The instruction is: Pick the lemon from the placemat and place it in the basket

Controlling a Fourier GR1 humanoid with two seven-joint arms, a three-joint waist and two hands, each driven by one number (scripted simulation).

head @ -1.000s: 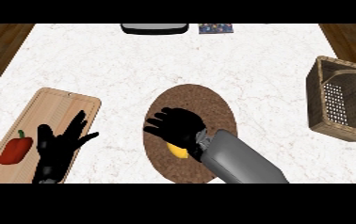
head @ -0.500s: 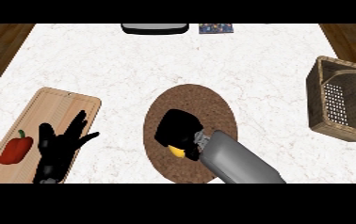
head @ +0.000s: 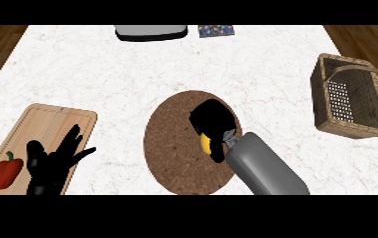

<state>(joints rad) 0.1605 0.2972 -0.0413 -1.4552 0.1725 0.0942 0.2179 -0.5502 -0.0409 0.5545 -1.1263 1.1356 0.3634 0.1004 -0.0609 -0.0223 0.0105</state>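
Right robot hand (head: 212,119) is curled around lemon (head: 207,142) above placemat (head: 166,147); left robot hand (head: 52,159) rests open at 8 o'clock. Lemon could roll out during transfer to wicker basket (head: 325,99) at 3 o'clock.

Yellow lemon (head: 206,142), mostly hidden, held above brown placemat (head: 166,147).

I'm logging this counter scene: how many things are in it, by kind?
Lemon: 1
Placemat: 1
Basket: 1
Cutting board: 1
Red pepper: 1
Grey appliance: 1
Patterned blue item: 1
Total: 7

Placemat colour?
Brown, speckled like cork; the placemat shows in the head view.
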